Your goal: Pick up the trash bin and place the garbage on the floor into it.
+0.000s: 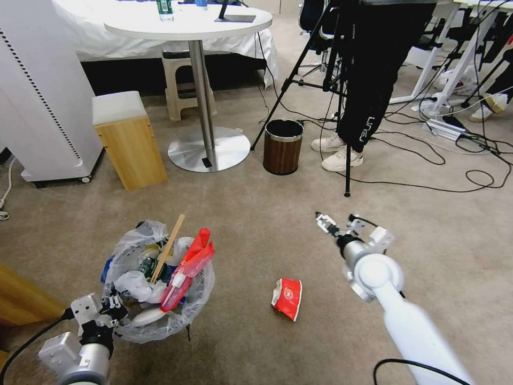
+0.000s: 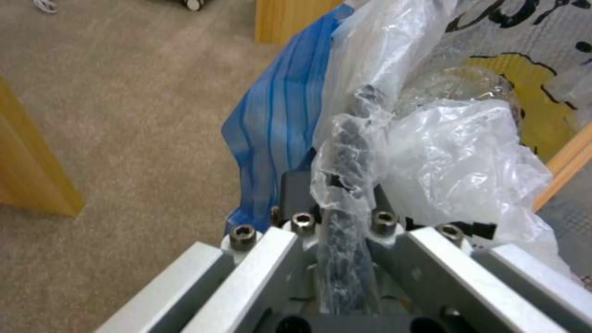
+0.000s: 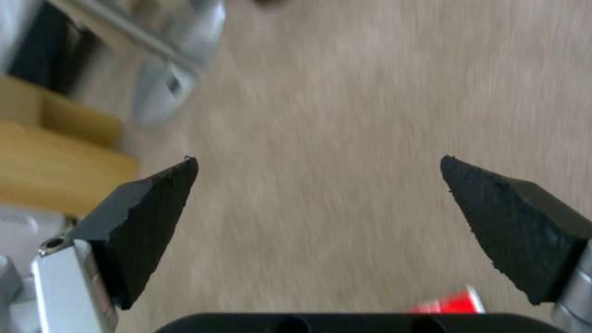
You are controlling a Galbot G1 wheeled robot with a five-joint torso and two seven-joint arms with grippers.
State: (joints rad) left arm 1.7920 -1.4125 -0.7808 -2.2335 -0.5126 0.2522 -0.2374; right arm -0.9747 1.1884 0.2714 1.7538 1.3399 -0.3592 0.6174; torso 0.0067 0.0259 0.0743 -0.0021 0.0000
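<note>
Trash bin [image 1: 160, 299], small and round with a crinkly see-through white plastic bag in it, sits on the beige short-pile carpet floor [image 1: 256, 235], near its left front part, close to me. My left claw [image 1: 109, 313] is at the bin's near rim. My left claw is pinched tight on the rim, with the bag bunched between its fingers. From my left wrist I see the dark rim under the plastic [image 2: 348, 152] running right into my claw [image 2: 345, 222], and a blue striped wrapper [image 2: 277, 134] hangs down the bin's outside.

The bin is stuffed full. A long wooden stick [image 1: 167, 249] pokes up out of it, tilted. A long red packet [image 1: 187, 267] leans beside the stick. A crumpled see-through white plastic bag lies near my claw.

One piece of garbage lies on the floor: a crushed red and white cup [image 1: 287, 298]. It is flat on the carpet, to the right of the bin and not touching it.

My right claw [image 1: 337, 222] hangs in the air past the cup, farther from me, and holds nothing. Its two black fingers [image 3: 142, 217] are spread wide, with bare carpet between them. A bit of the red cup [image 3: 453, 303] peeks in at the edge of my right wrist view.

Farther back stands a brown wood-grain bin with a silver rim [image 1: 282, 146], near a round white table's metal foot [image 1: 208, 147].
</note>
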